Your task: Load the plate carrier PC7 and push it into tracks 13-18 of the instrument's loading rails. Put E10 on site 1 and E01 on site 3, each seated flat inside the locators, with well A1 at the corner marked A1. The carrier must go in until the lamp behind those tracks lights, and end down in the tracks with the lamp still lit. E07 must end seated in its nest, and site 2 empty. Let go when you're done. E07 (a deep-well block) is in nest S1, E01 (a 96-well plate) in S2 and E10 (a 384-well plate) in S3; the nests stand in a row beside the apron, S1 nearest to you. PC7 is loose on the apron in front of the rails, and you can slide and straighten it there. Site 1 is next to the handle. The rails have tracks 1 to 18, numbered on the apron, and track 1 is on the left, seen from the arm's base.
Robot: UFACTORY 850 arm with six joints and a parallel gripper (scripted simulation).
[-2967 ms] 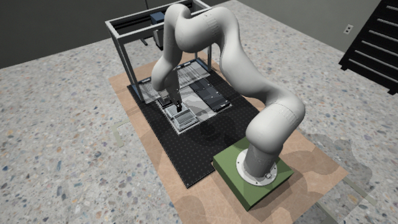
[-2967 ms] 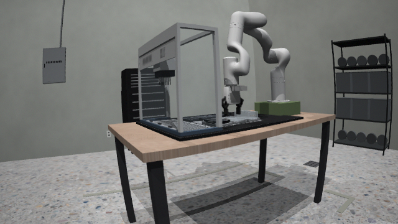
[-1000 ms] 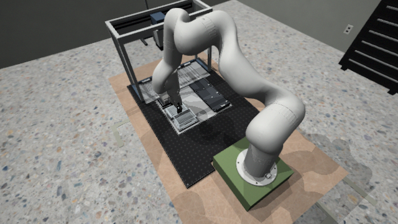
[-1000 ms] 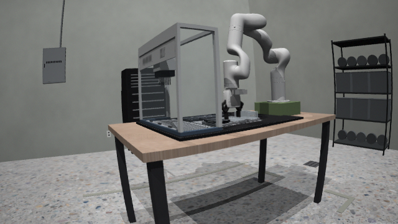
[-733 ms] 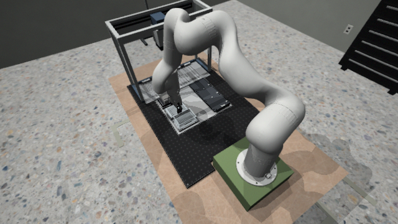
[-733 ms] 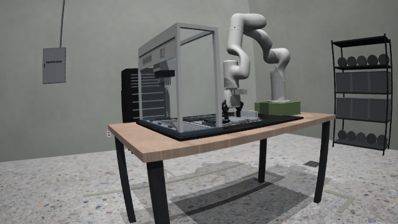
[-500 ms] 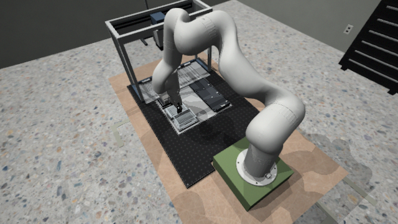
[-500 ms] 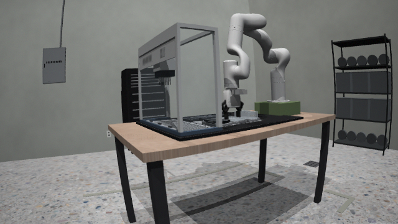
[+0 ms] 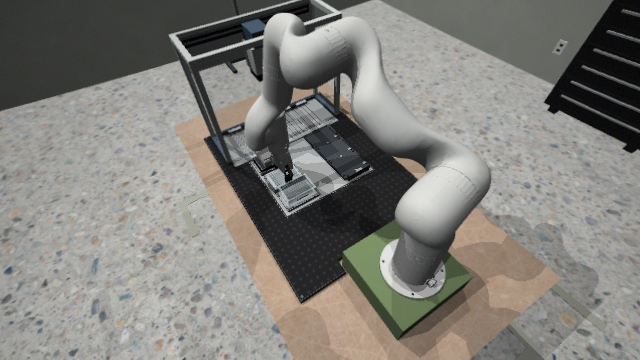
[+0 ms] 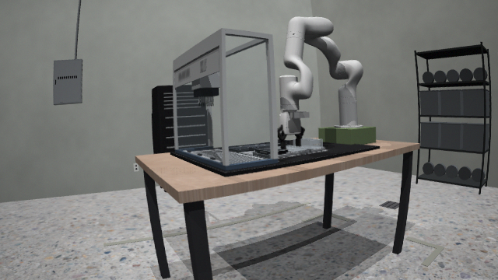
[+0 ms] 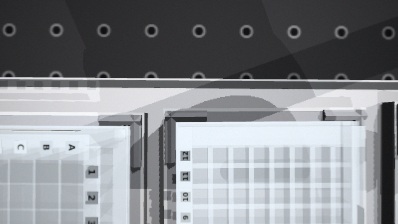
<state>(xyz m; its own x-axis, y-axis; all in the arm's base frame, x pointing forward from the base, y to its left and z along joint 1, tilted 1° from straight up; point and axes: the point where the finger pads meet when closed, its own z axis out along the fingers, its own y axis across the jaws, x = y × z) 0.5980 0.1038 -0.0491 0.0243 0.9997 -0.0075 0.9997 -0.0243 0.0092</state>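
Observation:
My gripper (image 9: 287, 175) is low over the middle nest in the row beside the apron. It is shut across the 96-well plate E01 (image 11: 270, 175), which still sits low in nest S2. The fingers do not show in the wrist view. The deep-well block E07 (image 9: 299, 192) sits in nest S1, nearest the arm's base, and its corner with row letters shows in the wrist view (image 11: 60, 175). E10 (image 9: 260, 163) in S3 is mostly hidden behind the arm. The dark plate carrier PC7 (image 9: 338, 150) lies loose on the apron in front of the rails (image 9: 310, 116), with its sites bare.
The instrument's frame (image 9: 250, 35) stands over the rails with a pipetting head at the top. The black perforated base plate (image 9: 305, 240) runs from the nests towards the green arm base (image 9: 405, 280). In the side view the gripper (image 10: 289, 141) is just beside the frame's front post.

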